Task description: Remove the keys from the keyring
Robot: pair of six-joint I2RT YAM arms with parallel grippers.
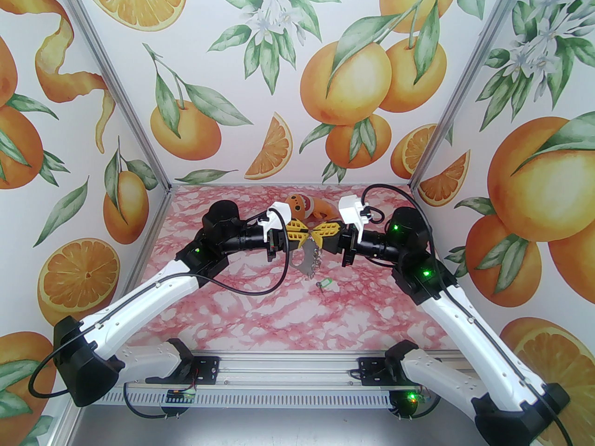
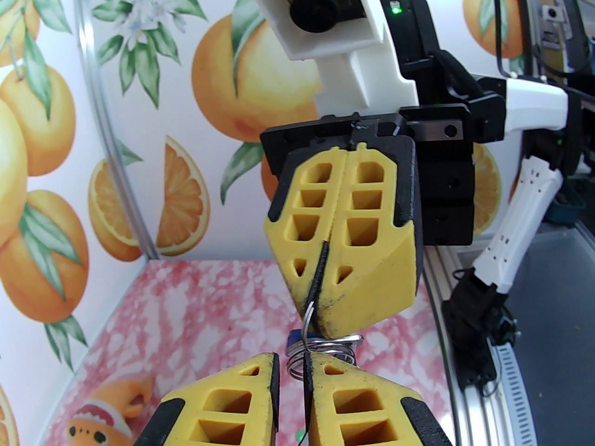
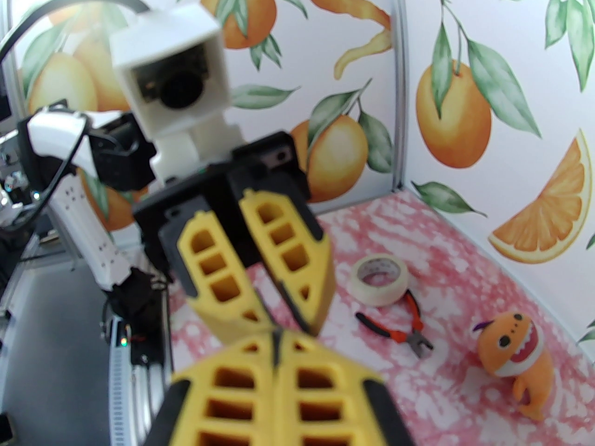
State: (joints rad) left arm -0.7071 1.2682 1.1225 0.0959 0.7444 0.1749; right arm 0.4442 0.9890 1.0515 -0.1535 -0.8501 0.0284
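- We see the two arms meet tip to tip above the pink marbled bench (image 1: 232,304). The left end effector (image 1: 303,236) and the right end effector (image 1: 319,238) are nearly touching.
- The right end effector has its yellow fingers pressed together on the thin top edge of the keyring (image 1: 304,259). The keyring's grey D-shaped body hangs straight below the two tips.
- The left end effector's fingers stand a narrow gap apart. In its wrist view a coil of small rings (image 2: 325,345) sits right at that gap, and we cannot tell whether the fingers grip it.
- A sliver of the blue key (image 2: 293,339) shows just behind the coil, between the two end effectors. We cannot make out how it is attached.
- The green key (image 1: 323,285) lies flat on the bench, below the end effectors and a little toward the arm bases, apart from the keyring.
- From the right wrist, beyond the left end effector, a roll of beige tape (image 3: 379,279) lies just beside red-handled pliers (image 3: 399,325). An orange plush toy (image 3: 516,351) sits near them.
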